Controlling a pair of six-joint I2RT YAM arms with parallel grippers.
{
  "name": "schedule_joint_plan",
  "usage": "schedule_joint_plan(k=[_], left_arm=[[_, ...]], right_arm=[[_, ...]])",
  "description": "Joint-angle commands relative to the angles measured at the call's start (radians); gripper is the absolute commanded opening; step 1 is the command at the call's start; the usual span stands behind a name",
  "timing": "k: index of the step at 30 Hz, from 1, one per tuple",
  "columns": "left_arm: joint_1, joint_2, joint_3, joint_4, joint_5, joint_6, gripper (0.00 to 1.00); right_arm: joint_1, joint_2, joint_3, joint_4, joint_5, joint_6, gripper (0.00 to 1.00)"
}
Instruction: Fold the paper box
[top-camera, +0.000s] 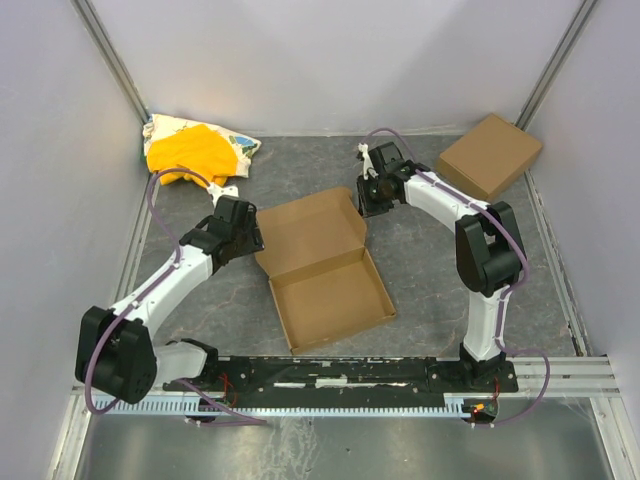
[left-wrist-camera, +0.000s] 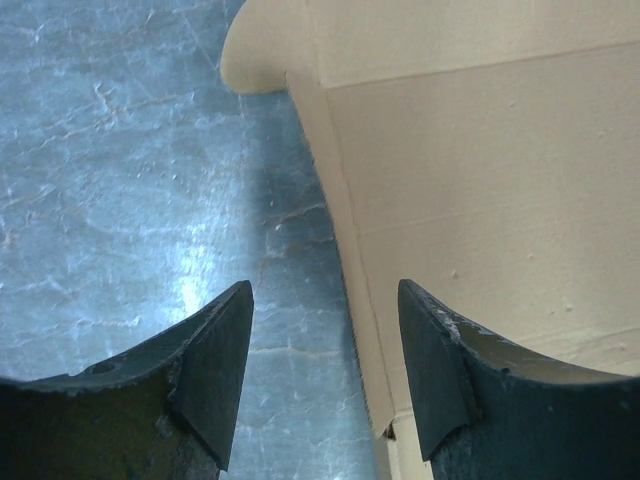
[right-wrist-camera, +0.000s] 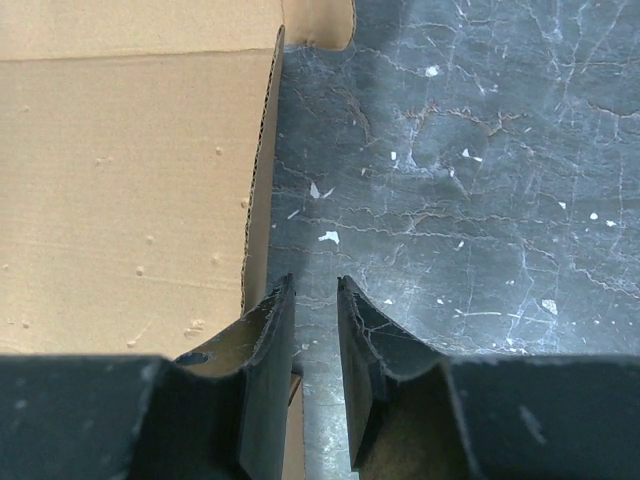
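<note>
Mid-table, the plain brown die-cut cardboard mailer box (top-camera: 320, 265) lies open, its tray on the near side and its lid laid back. The left gripper (left-wrist-camera: 325, 370), fingers spread, has the lid's left edge running between them. The right gripper (right-wrist-camera: 315, 322), all but pressed together and pinching nothing, sits just outside the right flap. To close it well, you should raise both flaps evenly before swinging the lid over.
</note>
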Motion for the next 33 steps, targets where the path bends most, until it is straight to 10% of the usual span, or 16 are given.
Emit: schedule_joint_plan(k=[1,33], left_arm=[[0.002,0.038,0.029,0.123,-0.011,-0.032,0.67],[0.001,0.321,0.046,0.441,0.215,-0.02,0.64]], right_arm=[[0.013,-0.043,-0.001,0.044,-0.024,0.007,0.31],[0.106,-0.09,-0.041,0.081,-0.037,0.01,0.31]])
